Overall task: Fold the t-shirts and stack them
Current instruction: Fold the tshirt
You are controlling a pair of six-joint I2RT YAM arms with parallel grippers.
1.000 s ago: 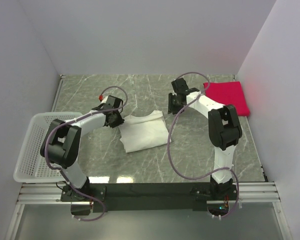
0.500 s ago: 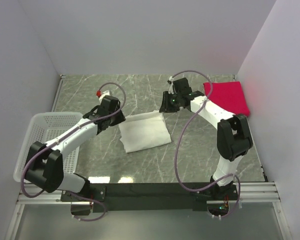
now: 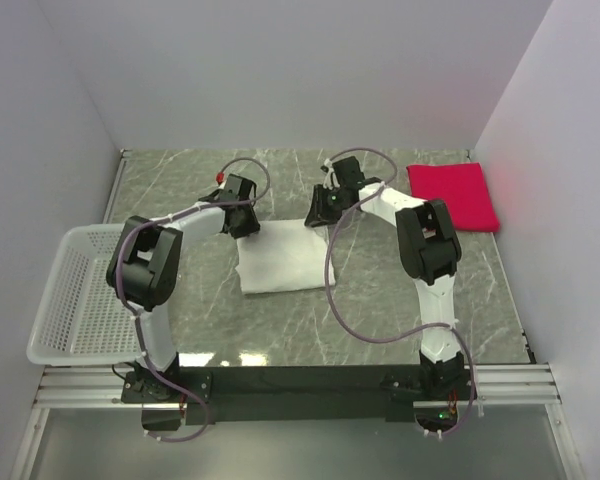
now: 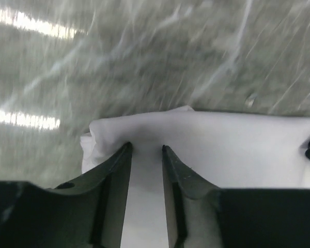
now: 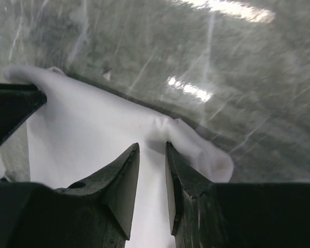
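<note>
The white cloth t-shirt lies partly folded at the centre of the grey marble-patterned table. Its near part is flat on the surface. Its far edge runs between the two grippers. The left gripper is at the far-left corner of that edge and the right gripper is at the far-right corner.

Left wrist view: the left gripper has its fingers almost together. The narrow gap between them is empty, and the white cloth t-shirt lies just beyond the fingertips.

Right wrist view: the right gripper is in the same condition, with its fingers part open over the white cloth t-shirt.

The far edge is not held, and the blurred views do not confirm that it is off the table.

The bright red cloth t-shirt, folded square, lies flat at the far-right corner of the table, well apart from the white one. The white plastic mesh basket sits at the near-left edge, beside the left arm.
</note>
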